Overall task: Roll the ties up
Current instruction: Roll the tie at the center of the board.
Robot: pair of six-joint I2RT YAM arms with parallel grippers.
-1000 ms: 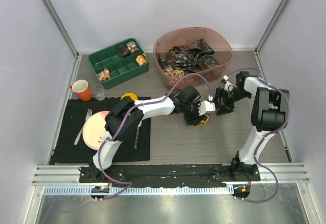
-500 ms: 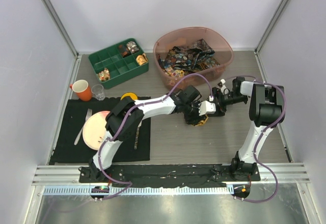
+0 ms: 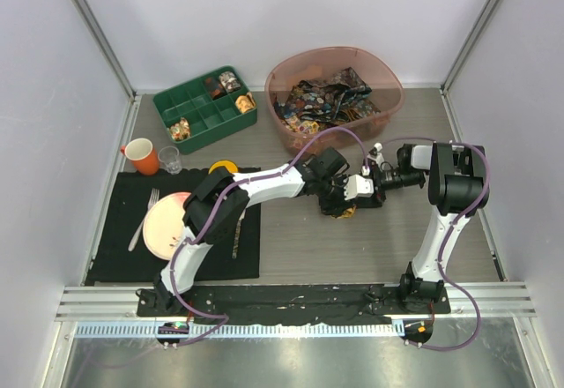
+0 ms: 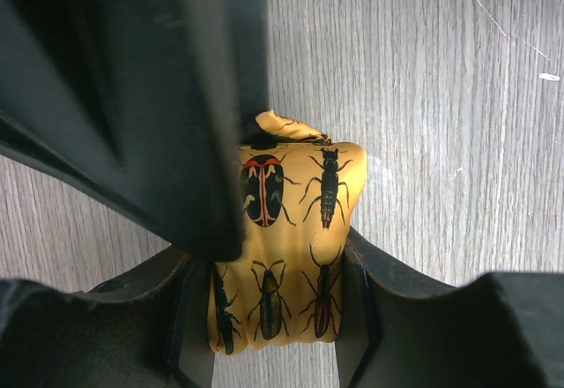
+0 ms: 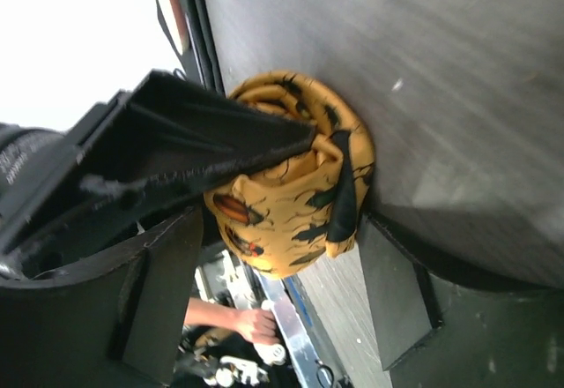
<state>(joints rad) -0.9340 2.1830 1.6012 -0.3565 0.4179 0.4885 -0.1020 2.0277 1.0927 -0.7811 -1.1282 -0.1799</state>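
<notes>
A yellow-orange tie (image 4: 295,229) printed with dark beetles is wound into a tight roll and stands on the wooden table (image 3: 300,247). My left gripper (image 4: 273,295) is shut on the roll (image 3: 350,212), one finger pressing each side. My right gripper (image 5: 278,260) is open and straddles the same roll (image 5: 295,198) from the right. Its right finger (image 5: 397,291) is next to the fabric and its left finger stands clear. The left gripper's finger crosses above the roll in the right wrist view. More dark, many-coloured ties (image 3: 328,99) lie heaped in a pink bowl (image 3: 388,75).
A green compartment tray (image 3: 198,115) holding small items stands at the back left. An orange mug (image 3: 138,154) and a small glass (image 3: 170,160) sit beside a black mat (image 3: 203,260). The mat carries a plate (image 3: 163,227) and a fork (image 3: 145,219).
My right gripper has swung left to the roll, and its jaws have widened around it. The left gripper has held still on the tie.
</notes>
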